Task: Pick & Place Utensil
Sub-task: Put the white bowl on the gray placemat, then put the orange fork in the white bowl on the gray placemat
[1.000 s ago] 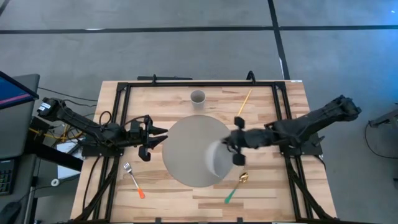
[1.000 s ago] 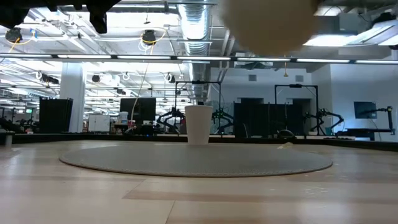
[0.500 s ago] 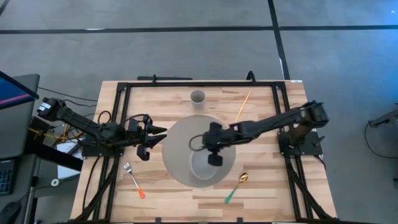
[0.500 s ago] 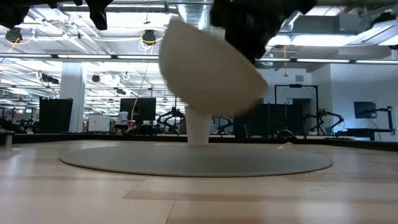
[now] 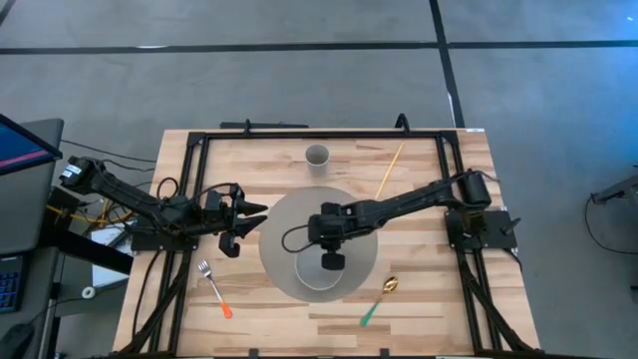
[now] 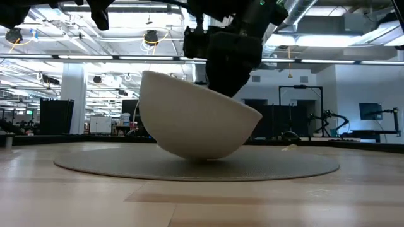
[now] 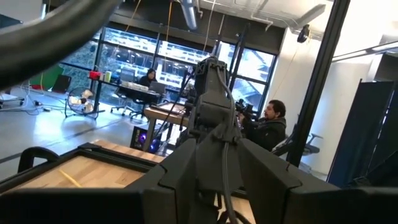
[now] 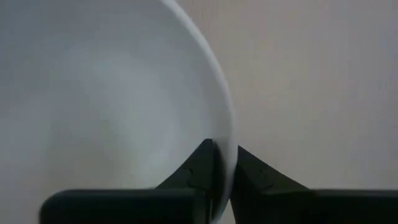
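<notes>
A white bowl [image 5: 309, 275] sits tilted on the round grey mat [image 5: 284, 227], with its rounded underside [image 6: 201, 155] on the mat. My right gripper [image 5: 332, 255] reaches over the mat from the right and is shut on the bowl. The bowl fills the left half of the right wrist view [image 8: 112, 99]. A fork with an orange handle [image 5: 213, 288] lies near the table's near-left corner. A gold spoon with a green handle [image 5: 380, 299] lies off the mat's near-right edge. My left gripper [image 5: 257, 217] waits open at the mat's left edge. My right gripper holds the bowl's rim [image 8: 226, 149] on its far side, one finger [image 8: 198, 172] inside the bowl and the other [image 8: 256, 175] outside. It comes from above, slanting down. The bowl is tilted, with its left rim [image 6: 146, 77] higher and its underside on the mat.
A white cup [image 5: 317, 156] stands beyond the mat's far edge, and a thin yellow stick [image 5: 390, 168] lies to its right. A black frame [image 5: 299, 135] runs around the table. People sit in the room beyond [image 7: 270, 124].
My right gripper has carried the bowl from above the mat's right edge toward the left and down. The bowl was lifted clear before; now its underside rests on the mat, still tilted in the hold.
</notes>
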Robot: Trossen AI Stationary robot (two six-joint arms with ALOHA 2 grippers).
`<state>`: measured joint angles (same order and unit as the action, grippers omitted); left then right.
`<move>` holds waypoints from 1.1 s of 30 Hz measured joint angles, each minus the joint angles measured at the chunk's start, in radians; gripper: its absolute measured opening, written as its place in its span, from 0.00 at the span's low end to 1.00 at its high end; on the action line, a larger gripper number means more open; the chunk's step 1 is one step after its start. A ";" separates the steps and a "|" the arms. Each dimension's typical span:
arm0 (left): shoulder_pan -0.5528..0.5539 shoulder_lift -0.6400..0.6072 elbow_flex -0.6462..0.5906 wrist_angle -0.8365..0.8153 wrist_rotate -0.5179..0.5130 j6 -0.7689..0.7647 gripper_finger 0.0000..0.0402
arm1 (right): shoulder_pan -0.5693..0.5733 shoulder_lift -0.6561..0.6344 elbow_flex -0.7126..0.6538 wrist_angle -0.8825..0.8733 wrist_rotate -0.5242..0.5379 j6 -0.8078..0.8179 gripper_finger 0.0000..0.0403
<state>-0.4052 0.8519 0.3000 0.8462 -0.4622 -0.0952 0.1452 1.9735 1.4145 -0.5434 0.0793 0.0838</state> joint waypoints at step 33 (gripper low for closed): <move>0.000 0.000 -0.001 0.000 0.000 0.000 0.30 | 0.031 -0.459 0.002 -0.079 0.004 -0.005 0.37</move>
<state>-0.4051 0.8520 0.2989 0.8463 -0.4622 -0.0952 0.1758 1.5144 1.4166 -0.6226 0.0834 0.0792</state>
